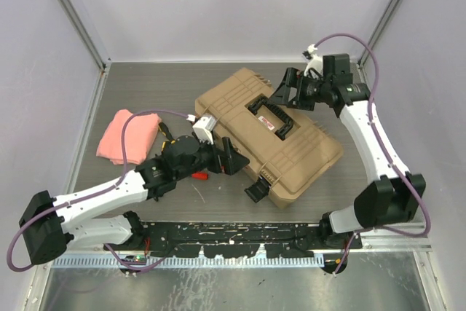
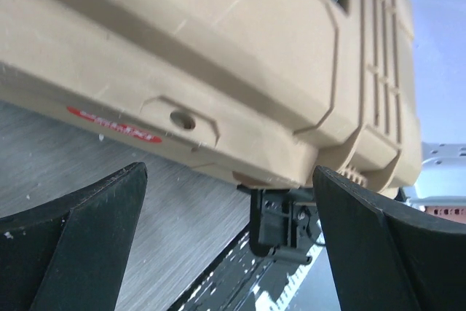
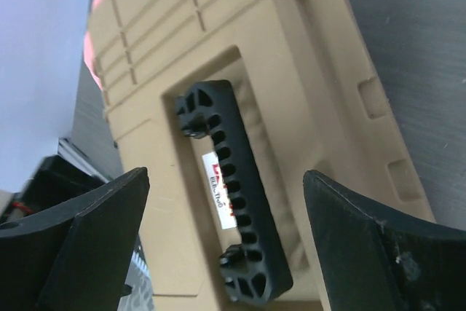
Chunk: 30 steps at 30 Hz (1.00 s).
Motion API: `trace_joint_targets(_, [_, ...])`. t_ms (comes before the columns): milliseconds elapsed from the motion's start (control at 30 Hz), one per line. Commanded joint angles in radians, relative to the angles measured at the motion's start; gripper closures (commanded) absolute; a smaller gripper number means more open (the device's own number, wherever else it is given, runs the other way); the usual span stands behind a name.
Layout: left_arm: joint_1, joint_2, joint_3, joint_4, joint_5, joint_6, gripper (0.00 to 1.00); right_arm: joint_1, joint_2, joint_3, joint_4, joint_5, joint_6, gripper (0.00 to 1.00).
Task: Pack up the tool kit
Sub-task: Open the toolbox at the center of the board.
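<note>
On grey grained table [image 1: 145,92], ribbed tan plastic case [image 1: 306,151], slotted black handle [image 3: 244,202]

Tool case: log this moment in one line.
case: closed | left hand: open, at its near side | right hand: open, over handle

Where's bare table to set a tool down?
Far-left corner of the table, behind the pink cloth and case; also the near-right patch between case and right arm. Crowded between cloth and case: left claw there.
</note>
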Motion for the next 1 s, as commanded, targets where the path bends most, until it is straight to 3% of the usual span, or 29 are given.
trace_joint_targets(0, [0.013,0.008,0.07,0.06,-0.037,0.022,0.02,0.049,0.079,0.108,-0.122,-0.055,-0.089,0.1])
trace_joint_targets(67, [0.024,0.021,0.067,0.067,-0.013,0.019,0.02,0.055,0.09,0.112,-0.152,-0.066,-0.095,0.15])
trace_joint_targets(400, [0.04,0.094,0.047,0.146,0.061,-0.024,0.02,0.068,0.036,0.024,-0.105,-0.188,-0.065,0.17])
trace_joint_targets(533, [0.042,0.134,0.058,0.167,0.091,-0.027,0.02,0.075,0.039,0.041,-0.129,-0.217,-0.084,0.26])
trace_joint_targets(567, [0.042,0.144,0.066,0.169,0.103,-0.029,0.02,0.082,0.047,0.052,-0.147,-0.21,-0.103,0.31])
trace_joint_targets(733, [0.042,0.181,0.071,0.204,0.145,-0.046,0.02,0.181,0.111,0.119,-0.264,-0.055,-0.192,0.33])
trace_joint_targets(967, [0.043,0.181,0.073,0.203,0.154,-0.043,0.02,0.264,0.132,0.172,-0.284,0.113,-0.212,0.46])
